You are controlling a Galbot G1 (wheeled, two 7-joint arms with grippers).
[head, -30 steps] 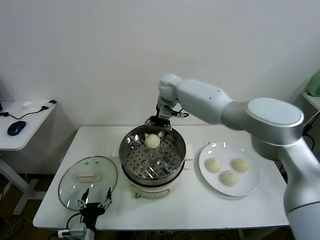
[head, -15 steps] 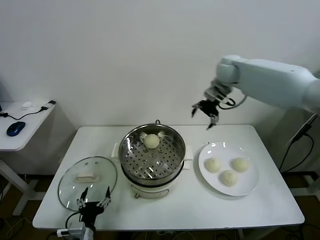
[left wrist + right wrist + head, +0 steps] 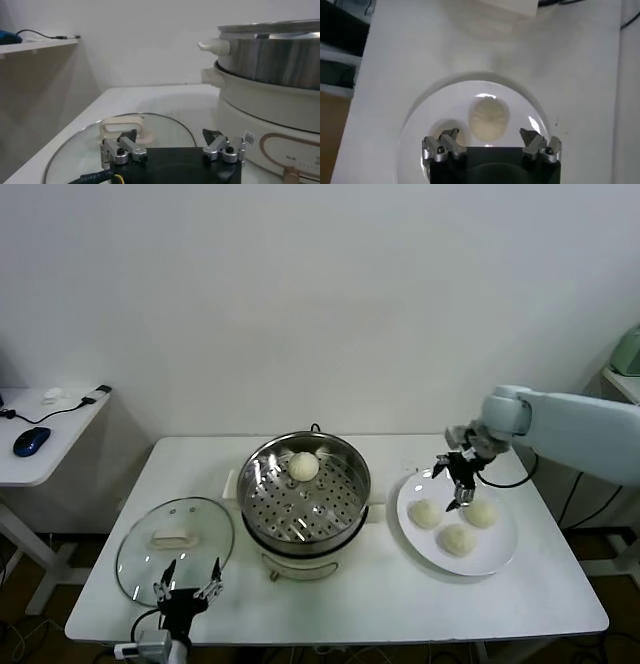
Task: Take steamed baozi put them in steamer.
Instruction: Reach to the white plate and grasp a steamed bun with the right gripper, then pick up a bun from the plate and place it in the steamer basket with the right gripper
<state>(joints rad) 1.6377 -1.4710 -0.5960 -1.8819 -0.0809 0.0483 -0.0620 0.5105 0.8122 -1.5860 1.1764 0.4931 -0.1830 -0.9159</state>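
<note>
Over the white plate (image 3: 497, 559), at about three o'clock from the steamer (image 3: 305, 496), the right gripper (image 3: 458, 480) hangs with its jaws spread wide and nothing between them; three steamed baozi (image 3: 427, 514) lie on that plate, and a fourth bun (image 3: 304, 466) sits on the steamer's perforated tray toward twelve o'clock. From the wrist camera one bun (image 3: 490, 117) lies between the two fingertips (image 3: 540, 145) and below them, so the coming move looks like a straight descent; which of the three it is I cannot say for sure, probably the one nearest the steamer. The right arm is plainly the nearer; the left gripper (image 3: 188, 587) rests wide open and empty at the glass lid (image 3: 175, 536), near seven o'clock.
</note>
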